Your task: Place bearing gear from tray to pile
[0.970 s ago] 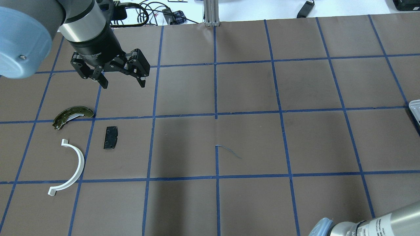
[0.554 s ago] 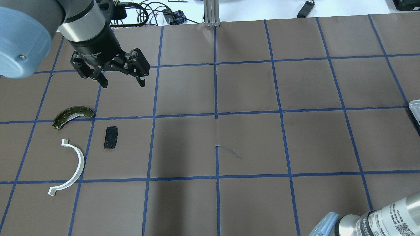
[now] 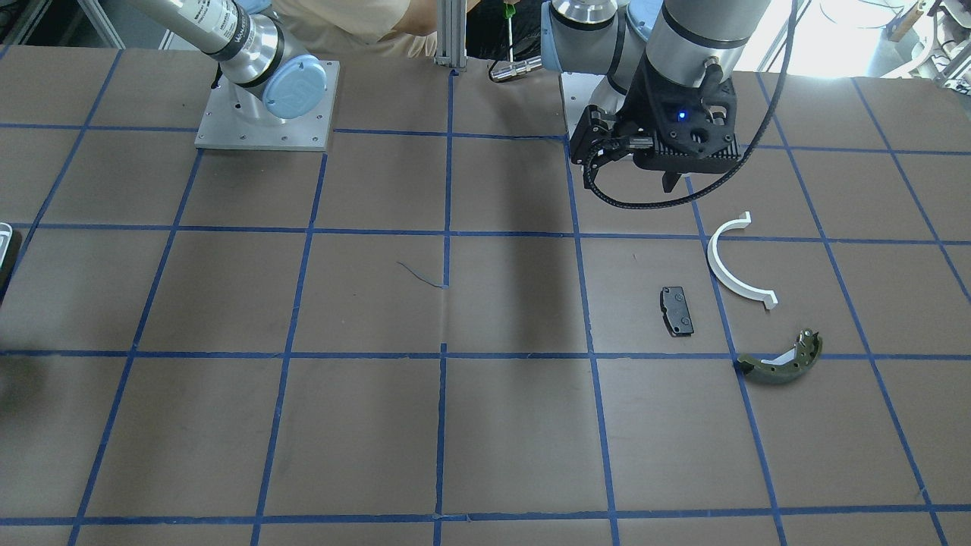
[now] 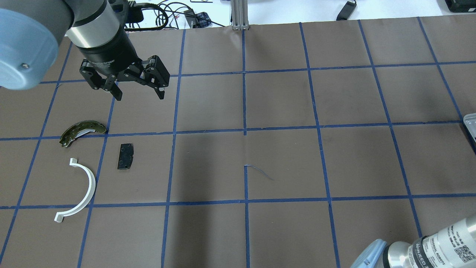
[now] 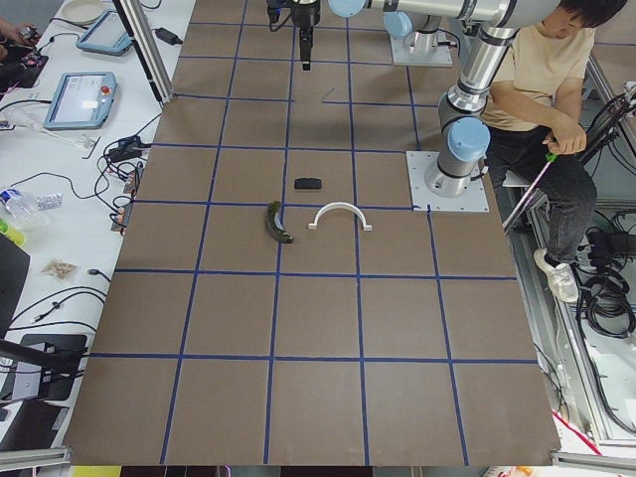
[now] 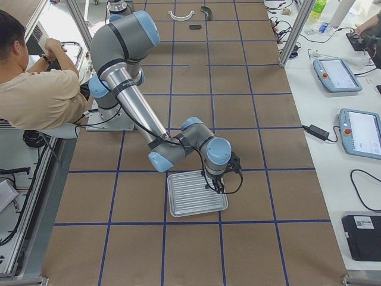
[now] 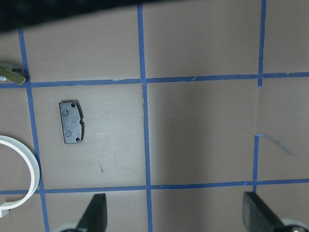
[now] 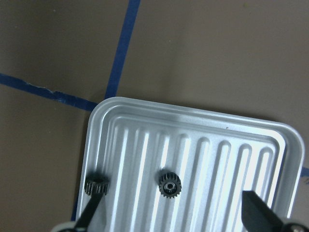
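Note:
The silver ridged tray (image 8: 193, 120) holds two small black bearing gears, one near its middle (image 8: 169, 184) and one at its left rim (image 8: 96, 186). My right gripper (image 8: 174, 215) hangs open just above the tray, and its left finger (image 8: 91, 212) is next to the rim gear. The exterior right view shows the same gripper (image 6: 214, 186) over the tray (image 6: 190, 196). The pile lies far off: a white half-ring (image 4: 91, 184), a black plate (image 4: 125, 156) and an olive brake shoe (image 4: 82, 131). My left gripper (image 4: 140, 96) is open and empty, beyond the pile.
Brown table cover with a blue tape grid. Only a corner of the tray (image 4: 470, 124) shows at the overhead view's right edge. A person (image 6: 41, 89) sits beside the robot base. An aluminium post (image 4: 240, 15) and cables stand at the far edge.
The right arm's link at the overhead view's lower right has shifted up and to the right. The left arm and the pile have not moved.

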Robot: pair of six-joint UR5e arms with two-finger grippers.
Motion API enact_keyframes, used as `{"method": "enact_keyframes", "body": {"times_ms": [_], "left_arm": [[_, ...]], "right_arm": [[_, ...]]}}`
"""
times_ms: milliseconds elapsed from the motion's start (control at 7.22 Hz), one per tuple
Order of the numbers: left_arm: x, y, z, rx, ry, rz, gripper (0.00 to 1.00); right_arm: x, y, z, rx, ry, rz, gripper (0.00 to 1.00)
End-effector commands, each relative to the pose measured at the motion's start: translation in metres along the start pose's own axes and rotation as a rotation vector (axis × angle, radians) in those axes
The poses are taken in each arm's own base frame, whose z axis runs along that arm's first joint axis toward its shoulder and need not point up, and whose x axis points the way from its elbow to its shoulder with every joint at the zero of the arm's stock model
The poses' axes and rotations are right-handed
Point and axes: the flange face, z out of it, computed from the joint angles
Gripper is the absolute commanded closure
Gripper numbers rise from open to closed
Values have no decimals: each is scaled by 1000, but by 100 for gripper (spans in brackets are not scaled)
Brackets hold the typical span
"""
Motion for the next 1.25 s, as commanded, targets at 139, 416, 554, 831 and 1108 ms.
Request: {"method": "enact_keyframes", "body": {"times_ms": [139, 416, 554, 831, 1108], "left_arm": [[0, 0, -1, 2, 0, 0, 0], [0, 0, -1, 2, 0, 0, 0], [0, 0, -1, 2, 2, 0, 0], [0, 0, -1, 2, 0, 0, 0], [0, 0, -1, 2, 0, 0, 0]], "right_arm": [[-10, 8, 37, -4, 20, 66, 0], [-3, 11, 54, -2, 30, 70, 0], [0, 15, 54, -2, 31, 78, 0], [2, 19, 53, -3, 33, 89, 1], [2, 19, 53, -3, 33, 87, 8]]}}
